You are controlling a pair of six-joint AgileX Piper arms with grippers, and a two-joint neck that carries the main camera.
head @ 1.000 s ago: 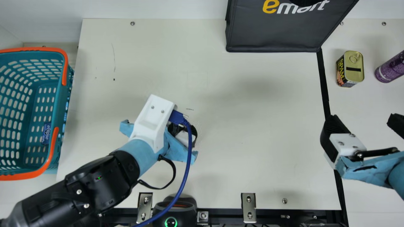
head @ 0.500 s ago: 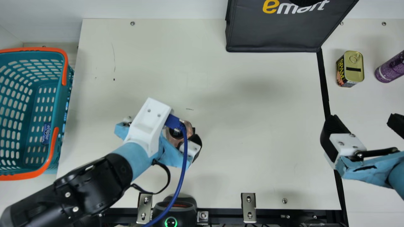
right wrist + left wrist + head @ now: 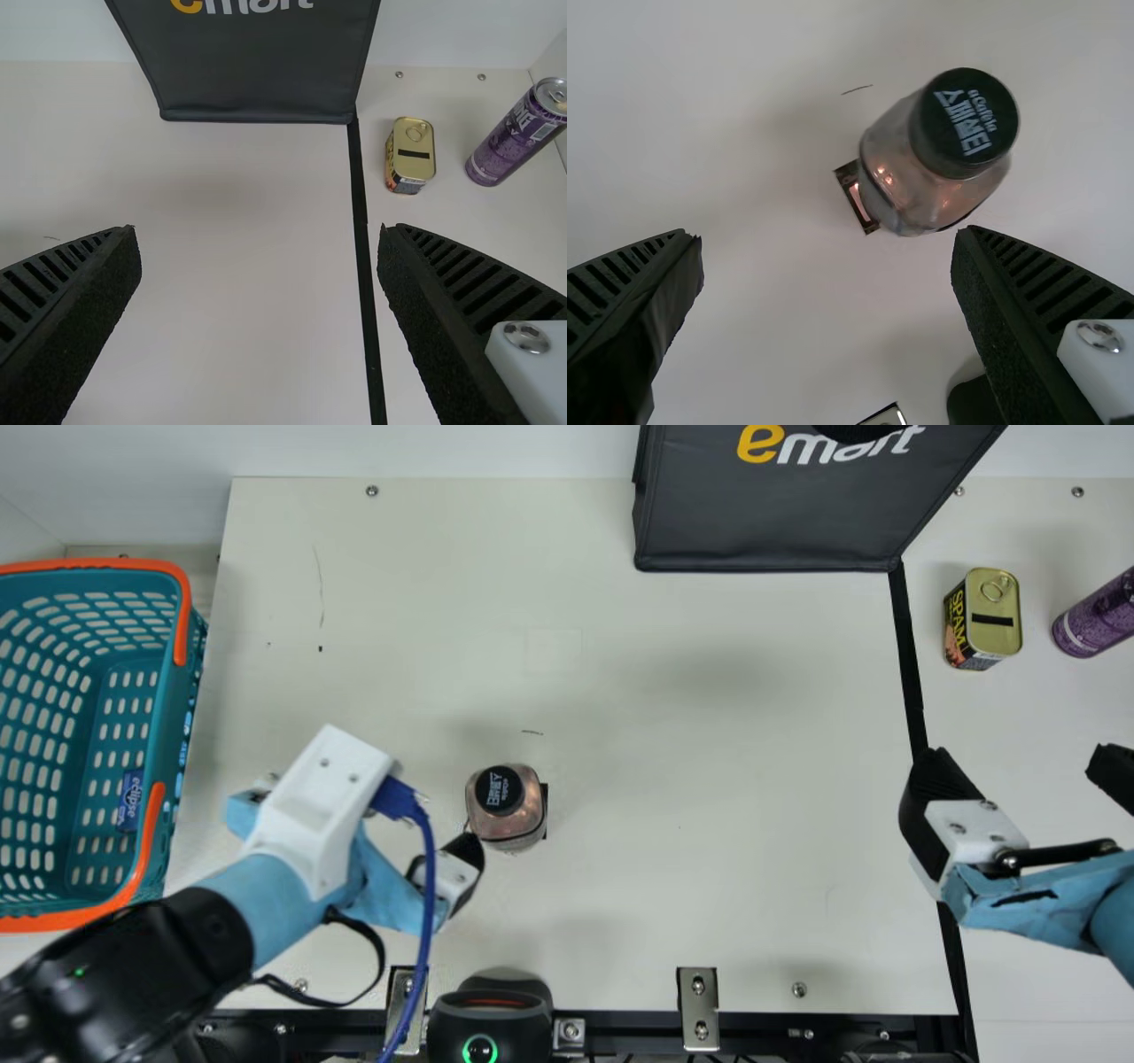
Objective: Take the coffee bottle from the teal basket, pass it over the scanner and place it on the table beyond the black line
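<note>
The coffee bottle (image 3: 507, 806), brownish with a black cap, stands upright on the table between the basket and the black line (image 3: 907, 664). Just to its lower left is my left gripper (image 3: 372, 806), open and apart from it. In the left wrist view the bottle (image 3: 930, 168) lies beyond the spread tips of the left gripper (image 3: 828, 235). The scanner (image 3: 490, 1014) sits at the near edge. The teal basket (image 3: 184, 717) is at far left. My right gripper (image 3: 1019, 757) stands open over the black line's side, and the right wrist view shows that gripper (image 3: 259, 228) holding nothing.
Beyond the black line stand a small gold-topped can (image 3: 992, 615) and a purple can (image 3: 1097, 615). A dark bag (image 3: 771, 522) stands at the back. A blue packet (image 3: 130, 799) lies in the basket. Metal brackets (image 3: 698, 1005) line the near edge.
My left gripper has let go of the bottle and drawn back toward the lower left, uncovering it. The right arm has kept still.
</note>
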